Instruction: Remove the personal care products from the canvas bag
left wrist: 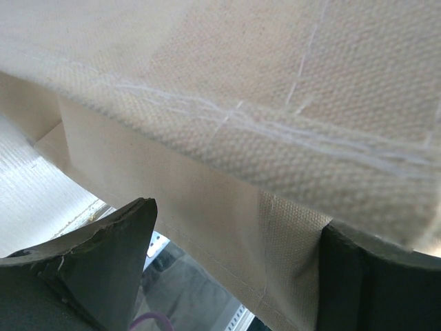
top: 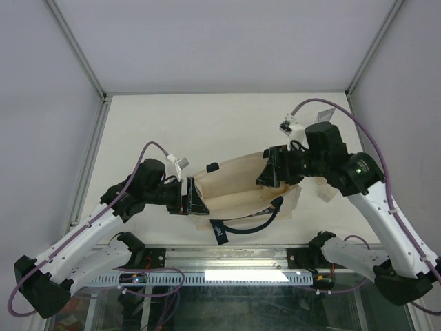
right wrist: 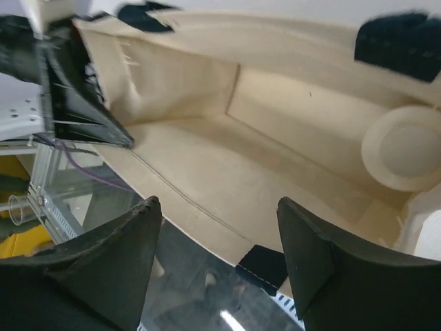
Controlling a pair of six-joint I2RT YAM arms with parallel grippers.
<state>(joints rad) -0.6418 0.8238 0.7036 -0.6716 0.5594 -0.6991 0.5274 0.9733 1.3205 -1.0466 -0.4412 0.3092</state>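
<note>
The canvas bag (top: 234, 185) stands upright in the middle of the table, its dark handles (top: 251, 222) trailing toward the near edge. My left gripper (top: 195, 200) is at the bag's left end; in the left wrist view its jaws stand wide apart with the bag's cloth (left wrist: 227, 207) between them. My right gripper (top: 270, 172) is open at the bag's right end and looks into its mouth (right wrist: 227, 158). A round beige container end (right wrist: 403, 148) shows inside the bag at the right. The other products are hidden.
A small white object (top: 325, 193) lies right of the bag under the right arm. The near table edge, a metal rail (top: 241, 276), runs just in front of the handles. Grey walls enclose the table on the left, right and far sides.
</note>
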